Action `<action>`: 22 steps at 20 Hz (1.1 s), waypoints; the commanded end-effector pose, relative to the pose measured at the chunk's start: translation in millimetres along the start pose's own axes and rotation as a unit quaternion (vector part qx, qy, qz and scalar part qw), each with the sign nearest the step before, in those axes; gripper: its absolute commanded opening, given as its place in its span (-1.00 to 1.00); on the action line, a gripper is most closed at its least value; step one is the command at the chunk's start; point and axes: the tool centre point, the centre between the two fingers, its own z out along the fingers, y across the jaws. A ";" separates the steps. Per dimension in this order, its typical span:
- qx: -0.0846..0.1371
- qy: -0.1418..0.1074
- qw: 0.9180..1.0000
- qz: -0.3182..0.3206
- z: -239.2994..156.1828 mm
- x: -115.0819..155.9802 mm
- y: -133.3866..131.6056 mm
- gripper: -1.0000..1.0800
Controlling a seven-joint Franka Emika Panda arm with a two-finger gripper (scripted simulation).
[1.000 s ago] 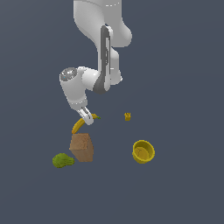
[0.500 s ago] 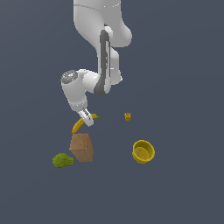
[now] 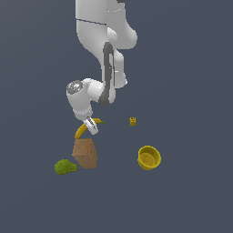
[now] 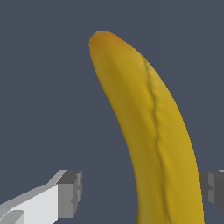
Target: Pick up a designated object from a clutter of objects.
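The curved yellow banana [image 3: 81, 132] lies on the ground just behind the brown box [image 3: 85, 153], its greenish stem tip toward the exterior view's right. My gripper [image 3: 90, 126] is down over the banana's middle. In the wrist view the banana [image 4: 148, 127] fills only the right part of the space between my fingers. The gripper [image 4: 142, 192] is open, with one fingertip [image 4: 70, 192] apart from the banana and the other [image 4: 214, 190] close against its side.
A lumpy green item [image 3: 64, 167] sits beside the box on the exterior view's left. A yellow bowl [image 3: 149, 157] stands to the exterior view's right, with a tiny yellow block [image 3: 133, 121] behind it.
The arm has moved down; the gripper is now low over the banana. No object has shifted.
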 end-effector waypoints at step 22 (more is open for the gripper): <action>0.000 0.000 1.000 0.002 -19.5 -7.3 -19.9 -1.00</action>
